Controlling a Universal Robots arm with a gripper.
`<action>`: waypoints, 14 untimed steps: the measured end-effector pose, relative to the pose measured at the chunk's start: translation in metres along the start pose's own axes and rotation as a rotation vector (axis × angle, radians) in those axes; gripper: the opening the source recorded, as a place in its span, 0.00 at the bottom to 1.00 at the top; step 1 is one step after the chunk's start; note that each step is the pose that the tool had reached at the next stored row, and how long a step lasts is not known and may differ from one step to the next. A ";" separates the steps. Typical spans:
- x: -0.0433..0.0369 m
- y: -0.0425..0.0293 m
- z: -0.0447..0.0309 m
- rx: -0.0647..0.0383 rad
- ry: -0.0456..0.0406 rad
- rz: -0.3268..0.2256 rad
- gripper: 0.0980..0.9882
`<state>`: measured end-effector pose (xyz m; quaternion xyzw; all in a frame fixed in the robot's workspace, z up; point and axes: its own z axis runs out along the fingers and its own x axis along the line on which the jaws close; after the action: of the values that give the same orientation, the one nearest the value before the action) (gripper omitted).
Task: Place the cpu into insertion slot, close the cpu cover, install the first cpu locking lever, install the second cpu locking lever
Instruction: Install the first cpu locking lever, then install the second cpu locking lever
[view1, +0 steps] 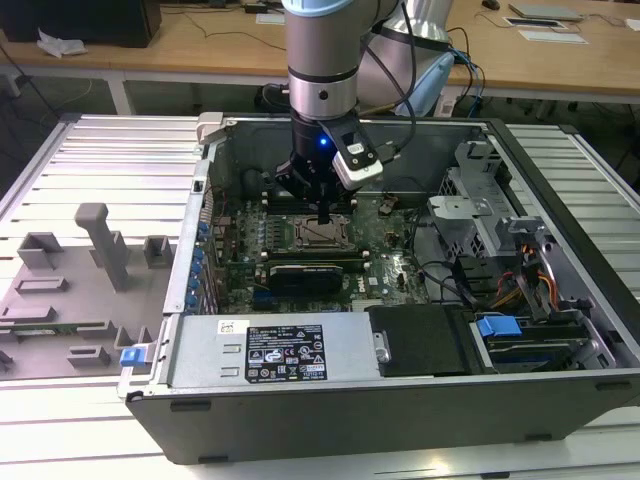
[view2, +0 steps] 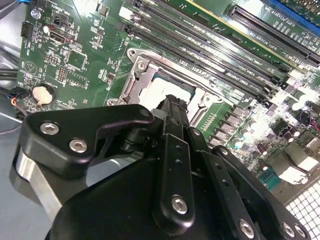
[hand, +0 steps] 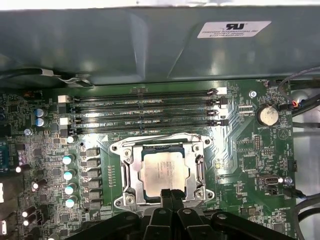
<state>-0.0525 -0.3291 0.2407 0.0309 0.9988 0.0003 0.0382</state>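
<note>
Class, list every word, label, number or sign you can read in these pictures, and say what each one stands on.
White sticker on the grey case wall: print too small to read.
Black label on the power supply box: too small to read.
Small white sticker beside it: unreadable.
White lettering on the green circuit board: too small to read.
Nothing can be quoted with confidence.

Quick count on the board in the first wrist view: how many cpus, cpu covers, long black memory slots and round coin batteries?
cpu: 1
cpu cover: 1
long black memory slots: 4
round coin battery: 1
Total: 7
</note>
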 end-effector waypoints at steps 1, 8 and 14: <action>0.0000 0.0000 -0.0001 0.000 0.0000 0.000 0.01; -0.0001 0.0000 -0.0010 0.000 0.0000 0.000 0.01; -0.0002 0.0000 -0.0033 0.000 -0.0005 0.000 0.01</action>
<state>-0.0525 -0.3292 0.2440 0.0309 0.9988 0.0002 0.0385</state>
